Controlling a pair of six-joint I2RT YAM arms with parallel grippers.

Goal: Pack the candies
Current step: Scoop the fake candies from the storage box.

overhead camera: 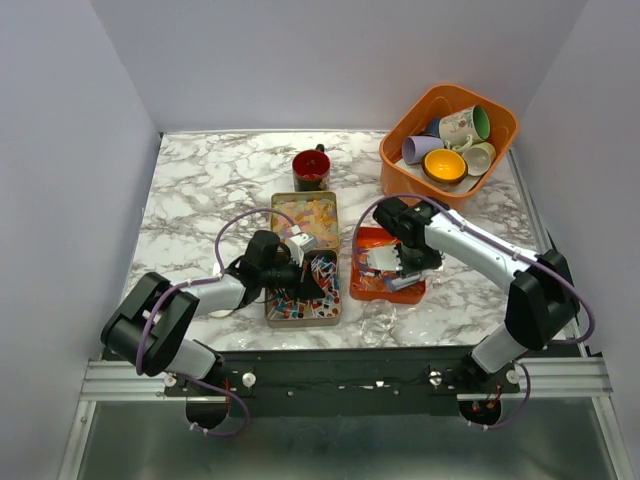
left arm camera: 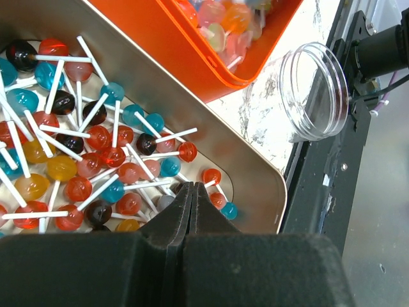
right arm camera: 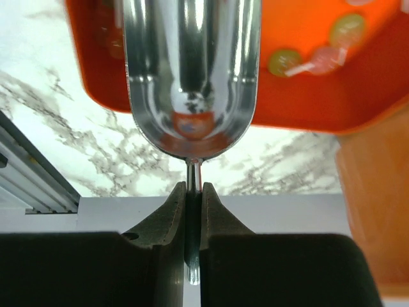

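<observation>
A metal tin (overhead camera: 336,215) holds pastel candies (overhead camera: 310,213) in its far half and several lollipops (overhead camera: 300,300) in its near half. My left gripper (overhead camera: 312,278) hangs over the lollipops (left arm camera: 96,147), its jaws shut (left arm camera: 190,188) with nothing seen between them. A small orange tray (overhead camera: 362,290) to the right holds unwrapped lollipops (left arm camera: 223,25). My right gripper (overhead camera: 405,262) is shut (right arm camera: 193,188) on the thin handle of a metal scoop (right arm camera: 192,77), held over the orange tray (right arm camera: 300,96) and its candies (right arm camera: 285,61).
A clear open jar (left arm camera: 313,89) stands on the marble near the front edge, beside the tin's corner (left arm camera: 255,173). A red mug (overhead camera: 312,168) stands behind the tin. An orange bin (overhead camera: 400,135) of mugs sits at the back right.
</observation>
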